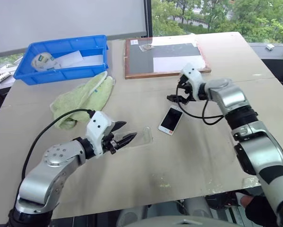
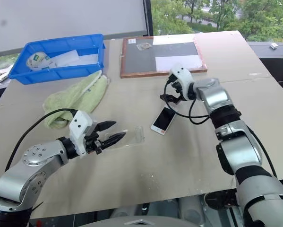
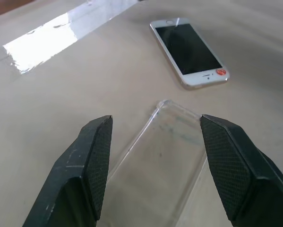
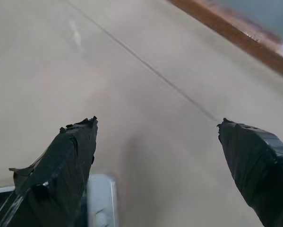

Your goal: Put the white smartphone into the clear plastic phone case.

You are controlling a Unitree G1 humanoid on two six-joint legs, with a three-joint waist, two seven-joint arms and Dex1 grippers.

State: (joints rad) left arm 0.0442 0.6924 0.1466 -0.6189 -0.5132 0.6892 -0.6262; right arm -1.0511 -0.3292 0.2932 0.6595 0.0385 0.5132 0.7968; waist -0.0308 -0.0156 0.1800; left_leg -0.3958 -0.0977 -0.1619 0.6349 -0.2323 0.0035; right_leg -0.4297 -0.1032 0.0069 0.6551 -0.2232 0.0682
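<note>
Left gripper (image 1: pixel 123 138) — fingers apart, straddling the near end of the clear case (image 1: pixel 140 137), which lay flat on the table (image 1: pixel 179 161). White phone (image 1: pixel 170 120) lay screen-up just beside the case. Right gripper (image 1: pixel 177 99) — wide apart, hovering over the phone's far end.

In the right wrist view the white smartphone (image 4: pixel 99 201) was cut off by the lower edge, and partly hidden behind one black finger (image 4: pixel 61 170).
</note>
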